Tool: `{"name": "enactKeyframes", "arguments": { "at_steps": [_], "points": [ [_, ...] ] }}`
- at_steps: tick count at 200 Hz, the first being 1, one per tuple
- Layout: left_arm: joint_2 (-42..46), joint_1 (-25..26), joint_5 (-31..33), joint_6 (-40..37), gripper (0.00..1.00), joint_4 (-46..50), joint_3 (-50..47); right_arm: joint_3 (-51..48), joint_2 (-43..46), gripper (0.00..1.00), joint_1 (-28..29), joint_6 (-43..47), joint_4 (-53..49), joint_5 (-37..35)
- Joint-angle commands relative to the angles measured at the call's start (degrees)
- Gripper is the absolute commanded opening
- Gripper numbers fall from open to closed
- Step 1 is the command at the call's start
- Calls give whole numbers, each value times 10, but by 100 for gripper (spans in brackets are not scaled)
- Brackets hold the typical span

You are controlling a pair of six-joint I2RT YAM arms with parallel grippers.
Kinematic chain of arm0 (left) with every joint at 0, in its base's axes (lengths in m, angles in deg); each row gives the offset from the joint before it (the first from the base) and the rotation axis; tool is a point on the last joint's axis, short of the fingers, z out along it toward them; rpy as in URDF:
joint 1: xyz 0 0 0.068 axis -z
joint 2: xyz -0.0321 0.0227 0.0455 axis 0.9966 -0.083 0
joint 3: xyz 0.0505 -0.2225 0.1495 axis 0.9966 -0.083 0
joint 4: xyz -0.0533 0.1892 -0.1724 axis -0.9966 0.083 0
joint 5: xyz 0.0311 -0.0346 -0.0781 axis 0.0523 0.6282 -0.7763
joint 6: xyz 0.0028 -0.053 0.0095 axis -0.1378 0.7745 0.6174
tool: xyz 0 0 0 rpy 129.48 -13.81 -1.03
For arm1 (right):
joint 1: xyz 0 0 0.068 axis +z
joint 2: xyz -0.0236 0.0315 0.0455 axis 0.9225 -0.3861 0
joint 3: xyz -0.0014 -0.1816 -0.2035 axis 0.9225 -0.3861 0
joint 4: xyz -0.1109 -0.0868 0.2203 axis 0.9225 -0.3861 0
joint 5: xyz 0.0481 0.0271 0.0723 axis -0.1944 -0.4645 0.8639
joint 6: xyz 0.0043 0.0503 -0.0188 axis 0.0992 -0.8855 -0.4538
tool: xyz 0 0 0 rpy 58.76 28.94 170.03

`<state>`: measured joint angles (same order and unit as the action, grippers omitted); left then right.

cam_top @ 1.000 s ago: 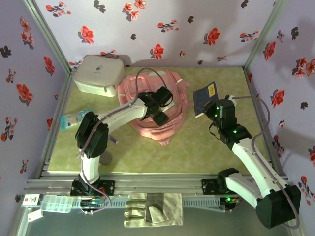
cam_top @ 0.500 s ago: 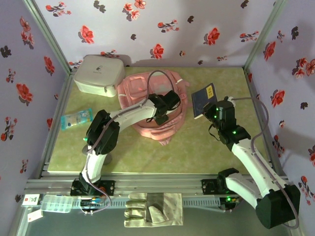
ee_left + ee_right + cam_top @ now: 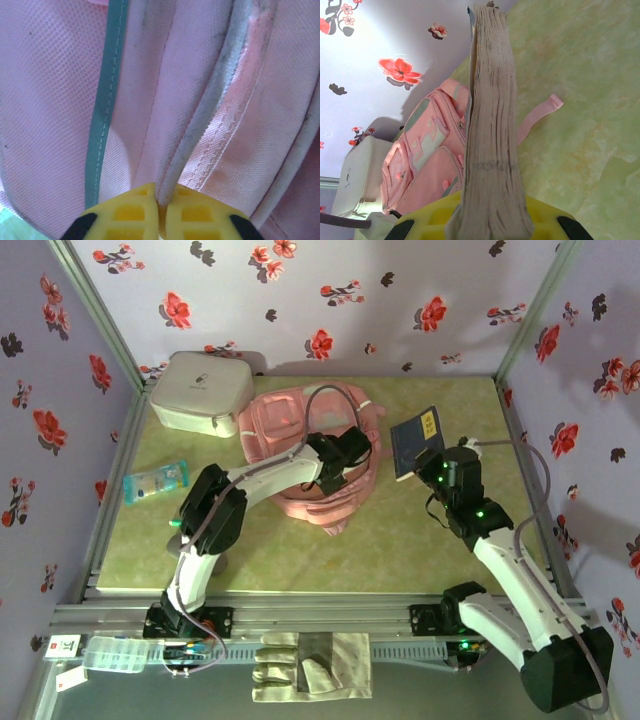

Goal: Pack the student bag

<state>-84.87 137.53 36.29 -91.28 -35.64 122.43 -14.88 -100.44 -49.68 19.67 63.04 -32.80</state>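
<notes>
The student bag (image 3: 272,428), that big soft pink fabric backpack with the pale pockets, is lying flat on the mottled green table top (image 3: 400,540), toward the back middle. Its left edge is sitting just beside the white-grey rounded zip case (image 3: 200,392) in the back left corner.

My left gripper (image 3: 338,462) is reaching over the middle of the bag. Through the left wrist camera I'm seeing its yellow fingertips (image 3: 135,212) squeezing together on a grey piped seam (image 3: 200,125) of the pink fabric, so it's clamping the bag itself, with almost no gap between the pads.

My right gripper (image 3: 432,458) is hanging off to the right of the bag, clear of it, and it's gripping a thick dark blue book with a yellow label (image 3: 415,438). The right wrist view is looking straight along the page edges, with yellow fingers hugging both covers.

Other stuff lying around: a small blue-and-clear plastic packet (image 3: 155,480) near the left edge of the table, well apart from the bag, and a pair of pale work gloves (image 3: 310,665) resting on the front rail between my two bases.
</notes>
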Motion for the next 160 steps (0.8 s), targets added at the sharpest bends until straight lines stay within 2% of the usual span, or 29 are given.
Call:
{"name": "enactKeyframes", "arguments": {
  "at_steps": [1, 58, 101, 135, 160],
  "points": [
    [64, -3, 32, 12, 0, -37, 11, -3, 18, 4, -3, 4, 5, -16],
    [146, -15, 54, 21, 0, -141, 10, -16, 42, 5, -4, 7, -22, -2],
    [169, -27, 55, 45, 0, -222, 10, -37, 60, 5, -4, -6, -14, 54],
    [158, -27, 50, 54, 0, -230, 31, -81, 56, 5, 1, -58, 85, 155],
    [152, -27, 44, 63, 0, -229, 38, -103, 41, 5, 22, -87, 156, 186]
  ]
}}
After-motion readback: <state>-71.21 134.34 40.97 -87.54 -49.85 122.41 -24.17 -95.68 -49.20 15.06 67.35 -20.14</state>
